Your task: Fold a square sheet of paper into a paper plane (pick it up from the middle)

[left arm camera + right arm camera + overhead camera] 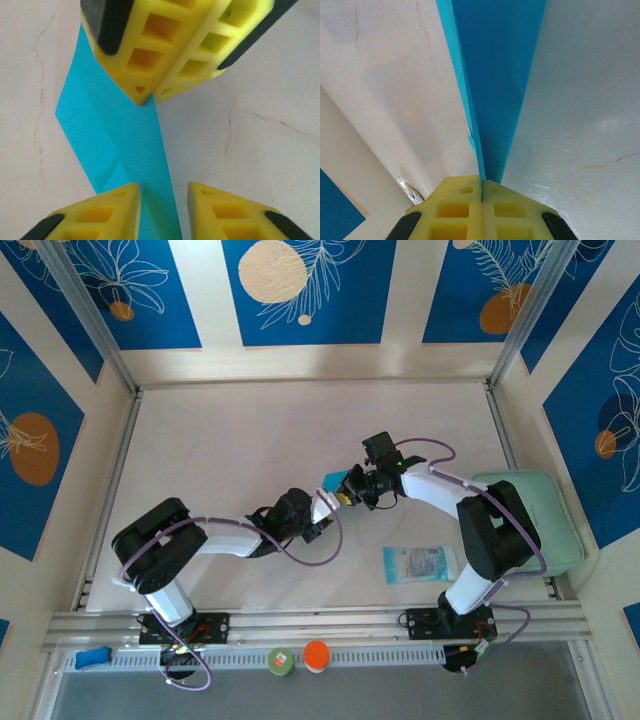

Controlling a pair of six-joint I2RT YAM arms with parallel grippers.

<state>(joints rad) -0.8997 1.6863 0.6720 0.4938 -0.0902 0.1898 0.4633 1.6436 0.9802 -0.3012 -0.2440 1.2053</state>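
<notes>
In the top view most of the paper (335,480) is covered by the two grippers, and only a small cyan corner shows near the middle of the table (230,450). Its full outline cannot be made out. The right gripper (352,490) has its jaws pressed together on the paper. In the right wrist view the yellow fingertips of the right gripper (481,186) pinch its near end, and the paper (495,75) runs away from them, folded along a crease and cut off at the top of the frame. In the left wrist view the left gripper (164,192) has its jaws spread with a gap, and the paper (115,130) passes between them, close against one finger. The right gripper (148,100) clamps the paper's far part. From above, the left gripper (322,508) sits just beside the right one. A pale packet (418,563) lies near the table's near edge. It carries print, too small to read. A mint pad (530,515) lies at the right edge, partly under the right arm. By the near rail sit a green round thing (281,660), an orange one (316,653) and a blue thing (92,656); what they are is unclear.
</notes>
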